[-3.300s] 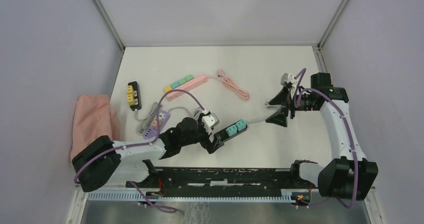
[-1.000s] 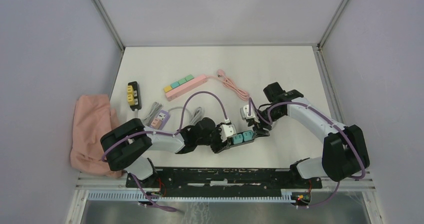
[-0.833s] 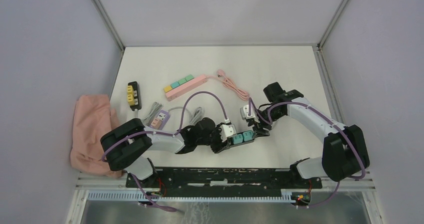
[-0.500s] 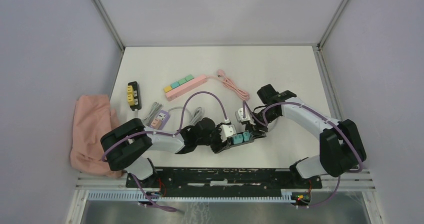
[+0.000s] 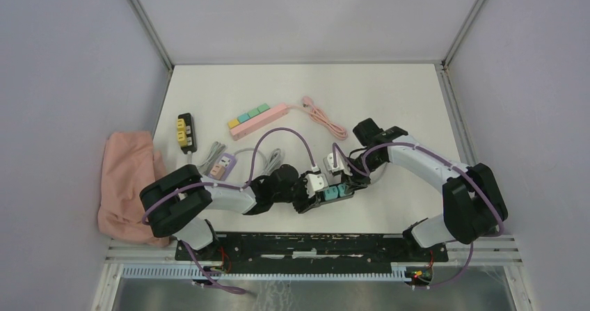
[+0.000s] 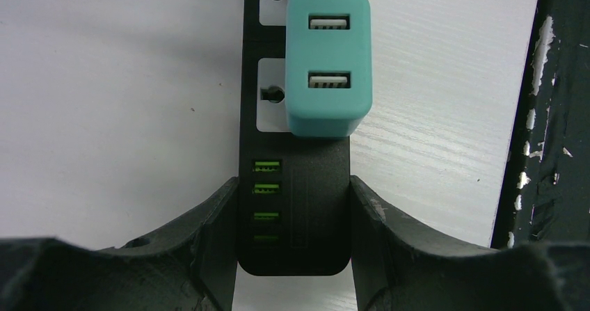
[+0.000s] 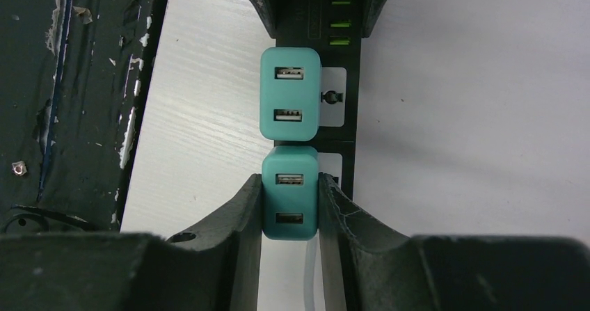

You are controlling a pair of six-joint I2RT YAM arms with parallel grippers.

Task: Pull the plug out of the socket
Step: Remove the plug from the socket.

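Grip set at both ends, plug not yet out

My left gripper [image 6: 293,186] is clamped across the black power strip [image 6: 299,248], one finger pressed to each long edge at the end with the green ports. That pins the strip to the table [image 5: 389,95]. Just ahead of those fingertips a second teal adapter [image 6: 327,60] sits in its own socket, outside my grasp.

My right gripper [image 7: 290,186] is closed on the teal plug [image 7: 290,200], the one nearer my right wrist. Its fingers [image 7: 243,206] touch the plug's two side faces with no gap that I can see (the wrist view is plain on this). The second teal adapter lies just beyond my right fingertips, close to the held plug but not between the fingers.

By my reckoning the preparation is done: strip braced, plug grasped. The pull itself is not. The teal plug looks seated against the strip in line with its neighbour, though from straight above I cannot tell how deep the prongs sit. What is left is to draw my right gripper straight away from the strip's face while my left holds the strip down, then carry the plug clear.
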